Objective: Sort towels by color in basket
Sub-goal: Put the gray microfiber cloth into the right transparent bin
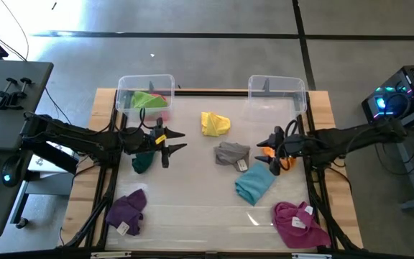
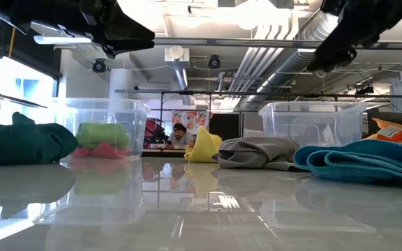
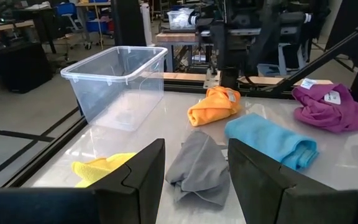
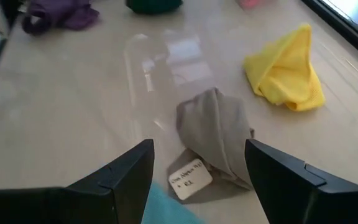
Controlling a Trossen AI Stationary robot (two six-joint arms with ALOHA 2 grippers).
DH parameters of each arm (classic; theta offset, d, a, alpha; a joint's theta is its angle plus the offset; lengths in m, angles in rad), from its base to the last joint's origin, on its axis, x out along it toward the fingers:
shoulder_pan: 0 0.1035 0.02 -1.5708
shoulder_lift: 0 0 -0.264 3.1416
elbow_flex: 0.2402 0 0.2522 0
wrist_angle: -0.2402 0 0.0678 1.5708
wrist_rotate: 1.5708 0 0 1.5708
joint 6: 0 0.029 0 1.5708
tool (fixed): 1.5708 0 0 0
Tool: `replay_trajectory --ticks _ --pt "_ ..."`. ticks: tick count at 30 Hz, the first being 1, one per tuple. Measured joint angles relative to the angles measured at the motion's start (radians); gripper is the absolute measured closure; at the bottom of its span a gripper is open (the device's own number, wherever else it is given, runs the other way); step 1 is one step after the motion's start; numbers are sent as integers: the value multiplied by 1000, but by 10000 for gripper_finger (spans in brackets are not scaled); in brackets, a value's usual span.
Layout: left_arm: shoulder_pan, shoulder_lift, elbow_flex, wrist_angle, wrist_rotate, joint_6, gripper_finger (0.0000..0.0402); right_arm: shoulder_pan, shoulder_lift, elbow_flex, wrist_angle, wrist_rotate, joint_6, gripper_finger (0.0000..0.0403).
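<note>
Both grippers hover open above the table, touching nothing. My left gripper (image 1: 183, 140) (image 3: 196, 149) sits above the dark teal towel (image 1: 141, 161) and points toward the grey towel (image 1: 232, 153) (image 3: 197, 168). My right gripper (image 1: 261, 146) (image 4: 199, 149) is over the orange towel (image 1: 284, 161) and faces the grey towel (image 4: 219, 140) from the other side. The yellow towel (image 1: 215, 124), light blue towel (image 1: 256, 182), purple towel (image 1: 128, 211) and magenta towel (image 1: 299, 223) lie loose on the table. The green towel (image 1: 146, 99) and a pink one (image 2: 102, 150) lie in the left bin.
Two clear plastic bins stand at the far edge: the left bin (image 1: 124, 85) and the right bin (image 1: 277, 90), which holds nothing. The glossy tabletop (image 1: 192, 194) has free room between the purple and light blue towels. Dark frame rails run along both table sides.
</note>
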Motion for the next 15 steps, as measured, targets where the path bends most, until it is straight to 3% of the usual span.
replay_trajectory --ticks 7,15 --pt "0 0 0 0 0 -9 238 56 33 97 -130 42 89 155" --pt "0 8 0 2 0 -15 238 97 204 240 -314 35 138 155"
